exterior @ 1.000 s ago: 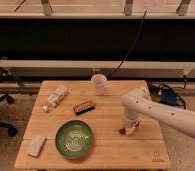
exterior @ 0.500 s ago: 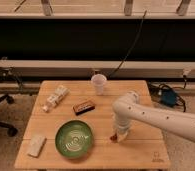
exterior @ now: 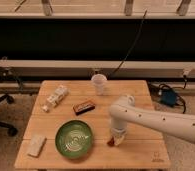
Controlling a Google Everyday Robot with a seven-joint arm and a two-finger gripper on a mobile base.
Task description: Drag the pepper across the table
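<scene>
With gripper (exterior: 114, 140) down on table (exterior: 141, 152) right of green bowl (exterior: 74, 139): pepper (exterior: 111, 142) at fingertips, leftward side, axis unclear. Finger spread not discernible. Drag path leftward blocked by bowl.

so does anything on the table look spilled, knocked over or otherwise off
Nothing spilled or damaged. The cup stands upright, and the bowl, the bar, the pale packet and the clear bottle lie on the table. The gripper is down at the pepper, right of the bowl.
</scene>
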